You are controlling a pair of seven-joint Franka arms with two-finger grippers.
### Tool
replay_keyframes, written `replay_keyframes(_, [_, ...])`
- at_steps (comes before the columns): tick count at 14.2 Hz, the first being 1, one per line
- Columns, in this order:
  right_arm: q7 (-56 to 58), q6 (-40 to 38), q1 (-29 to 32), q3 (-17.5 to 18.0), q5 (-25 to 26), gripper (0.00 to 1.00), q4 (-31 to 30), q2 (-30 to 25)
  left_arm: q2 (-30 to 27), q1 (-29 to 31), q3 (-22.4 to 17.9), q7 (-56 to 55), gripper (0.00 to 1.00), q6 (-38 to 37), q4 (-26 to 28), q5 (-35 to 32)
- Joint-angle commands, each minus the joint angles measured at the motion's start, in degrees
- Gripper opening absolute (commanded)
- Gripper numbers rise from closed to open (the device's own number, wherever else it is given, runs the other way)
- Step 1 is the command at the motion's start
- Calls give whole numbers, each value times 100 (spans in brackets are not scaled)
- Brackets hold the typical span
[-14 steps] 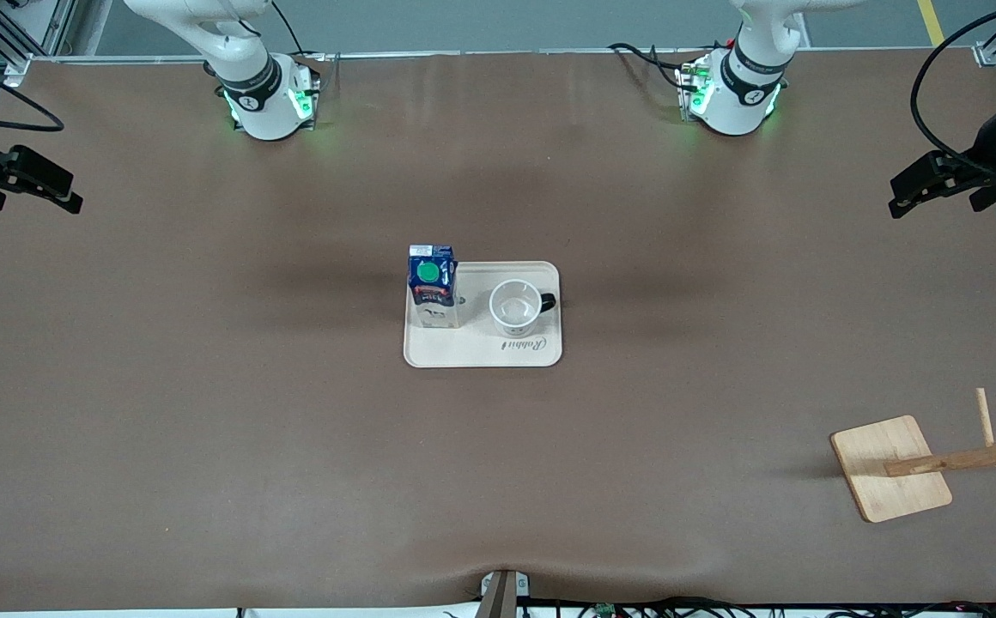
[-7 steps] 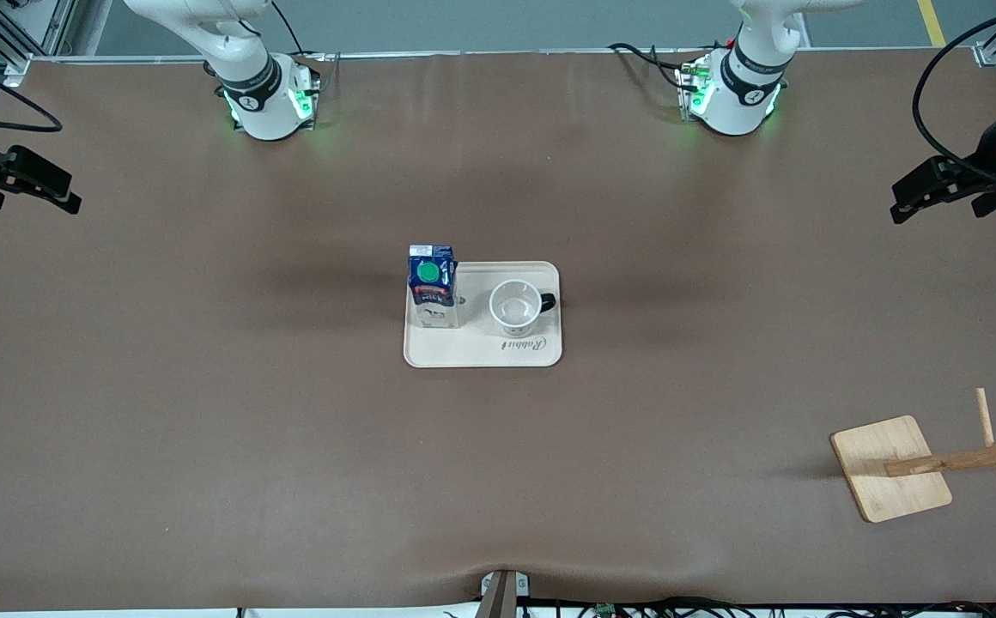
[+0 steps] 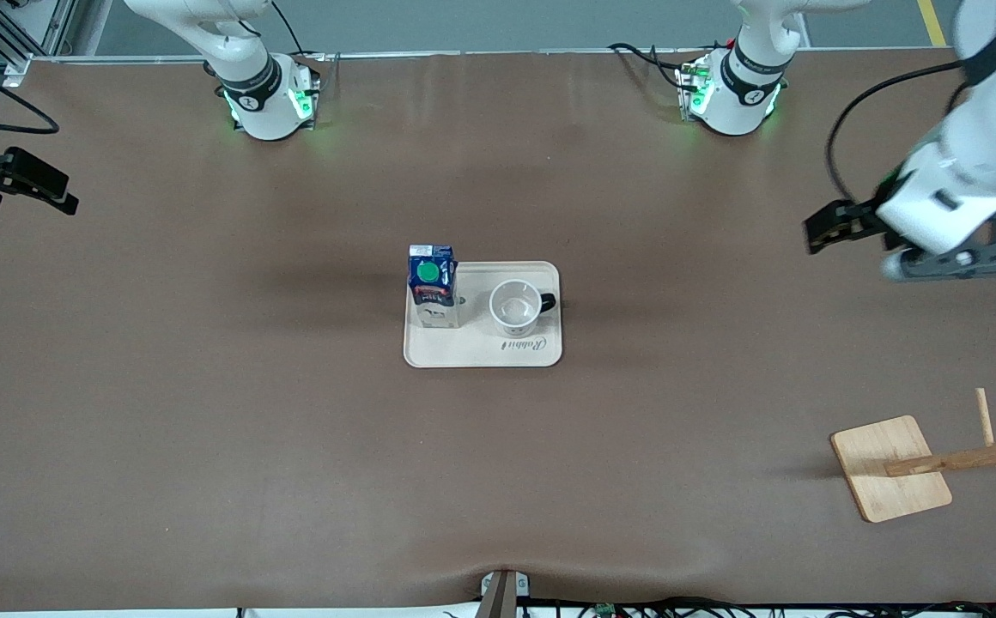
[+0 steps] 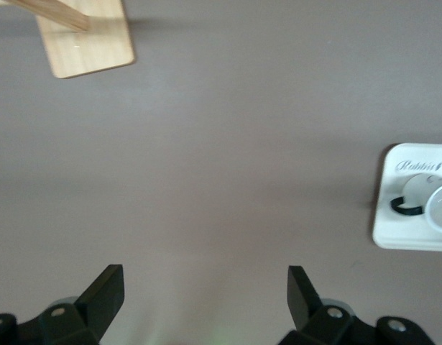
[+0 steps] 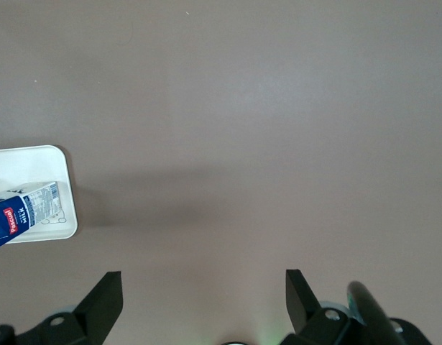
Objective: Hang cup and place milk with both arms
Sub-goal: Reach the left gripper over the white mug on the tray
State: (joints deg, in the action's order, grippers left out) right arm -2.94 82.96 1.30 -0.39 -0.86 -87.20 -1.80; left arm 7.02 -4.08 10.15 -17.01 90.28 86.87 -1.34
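The milk [image 3: 432, 287] stands upright on the cream tray [image 3: 482, 354], at the tray's end toward the right arm; its blue and white side shows in the right wrist view as milk [image 5: 23, 214]. Beside it on the tray is the white cup [image 3: 515, 307], mouth up, its black handle pointing toward the left arm's end. The left wrist view shows the cup [image 4: 440, 205] on the tray [image 4: 393, 233]. My left gripper [image 3: 817, 233] hangs open and empty over bare table toward the left arm's end. My right gripper [image 3: 62, 196] is open and empty over the table's right-arm end.
A wooden rack with a flat base [image 3: 890, 468] and a peg pole [image 3: 966, 457] stands toward the left arm's end, nearer to the front camera than the tray. Its base [image 4: 84, 36] also shows in the left wrist view. Cables run along the table's near edge.
The left arm has swung in over the table and its gripper has moved toward the tray. The right gripper has barely shifted. Milk and cup have not moved.
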Motion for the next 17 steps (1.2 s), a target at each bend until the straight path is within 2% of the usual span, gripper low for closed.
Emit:
replay_keyframes(1, [48,19,108,56,-37,100,-25,-31,517,-329,74,-748,100,331,-205,73])
replay_keyframes(4, [48,19,108,56,-45,100,-25,-23,1098,-751,74,-1206,100,822,-249,90])
replay_keyframes(6, [48,19,108,56,-45,100,-25,-23,1318,-1015,74,-1952,100,1113,-267,90])
replay_keyframes(10, [725,10,108,56,-37,100,-25,48,1775,-1515,66,-3095,100,1808,-276,82])
replay_keyframes(11, [725,-16,82,56,-37,100,-25,117,1889,-1673,66,-3455,100,1887,-284,73])
replay_keyframes(13, [769,-78,89,74,-37,100,53,713,2057,-1911,57,-4158,100,2072,-285,47])
replay_keyframes(17, [1120,1,117,65,34,100,133,891,2417,-2298,48,-5239,100,2449,-285,11])
